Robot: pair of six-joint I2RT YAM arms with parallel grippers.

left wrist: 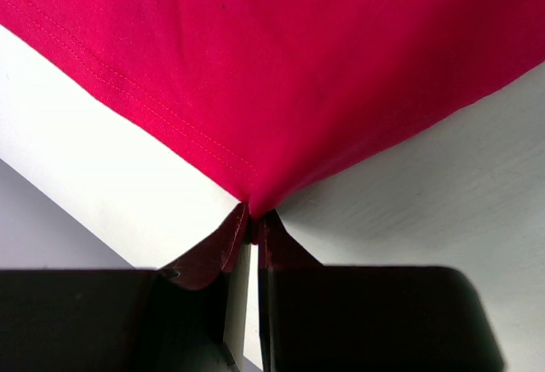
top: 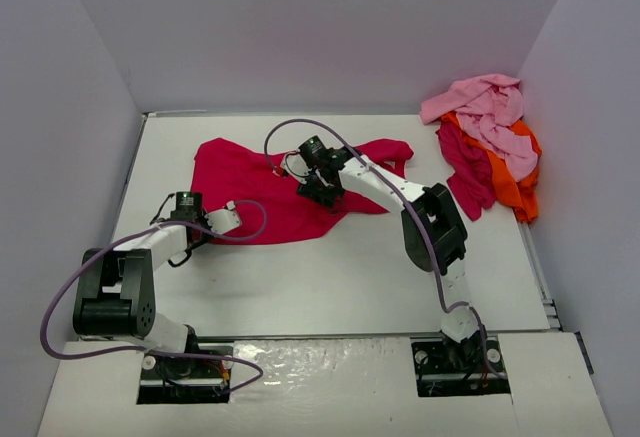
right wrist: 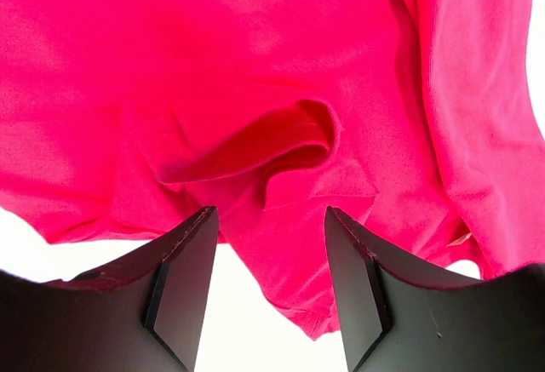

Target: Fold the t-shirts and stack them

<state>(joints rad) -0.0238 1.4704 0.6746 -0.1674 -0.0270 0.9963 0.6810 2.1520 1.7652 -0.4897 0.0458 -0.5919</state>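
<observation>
A crimson-red t-shirt (top: pixel 255 192) lies spread and rumpled on the white table (top: pixel 340 267), left of centre. My left gripper (top: pixel 222 220) sits at the shirt's near-left corner, shut on it. In the left wrist view the hemmed corner of the t-shirt (left wrist: pixel 298 65) runs to a point pinched between the jaws of the gripper (left wrist: pixel 253 220). My right gripper (top: pixel 318 190) hovers over the shirt's middle right. In the right wrist view it (right wrist: pixel 271 214) stands open above a raised fold of the red cloth (right wrist: pixel 255 74), gripping nothing.
Other t-shirts are heaped in the back right corner: light pink (top: pixel 490 107) on top, orange (top: pixel 515 182) and dark magenta (top: pixel 462 167) beneath. Pale walls close in the table on the left, back and right. A purple cable (top: pixel 300 127) loops over the right arm.
</observation>
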